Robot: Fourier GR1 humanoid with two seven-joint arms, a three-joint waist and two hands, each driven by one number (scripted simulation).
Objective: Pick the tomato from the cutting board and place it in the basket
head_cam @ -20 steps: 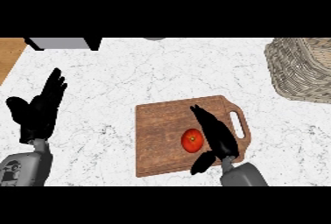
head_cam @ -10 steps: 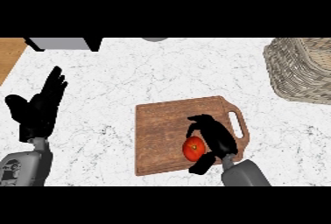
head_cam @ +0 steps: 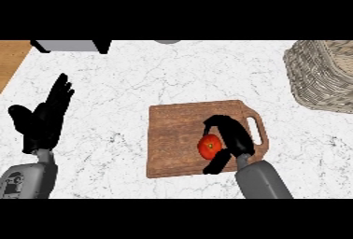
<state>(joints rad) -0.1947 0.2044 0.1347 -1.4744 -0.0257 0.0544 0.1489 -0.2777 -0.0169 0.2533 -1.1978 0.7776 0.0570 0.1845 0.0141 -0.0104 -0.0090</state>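
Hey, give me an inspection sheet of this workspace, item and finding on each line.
Surface: white marbled counter, wooden cutting board lying on it.
Job's things: tomato on the board; basket at far right, apart from the board.
Clutter: nothing seen.
Hands: right hand curled round the tomato; left hand open, resting at left.
Cables: nothing seen.
Surroundings: grey and black object at top edge; wooden strip at left.

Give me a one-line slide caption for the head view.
Right robot hand curls around the tomato on the cutting board; basket at upper right, left robot hand resting open at left.
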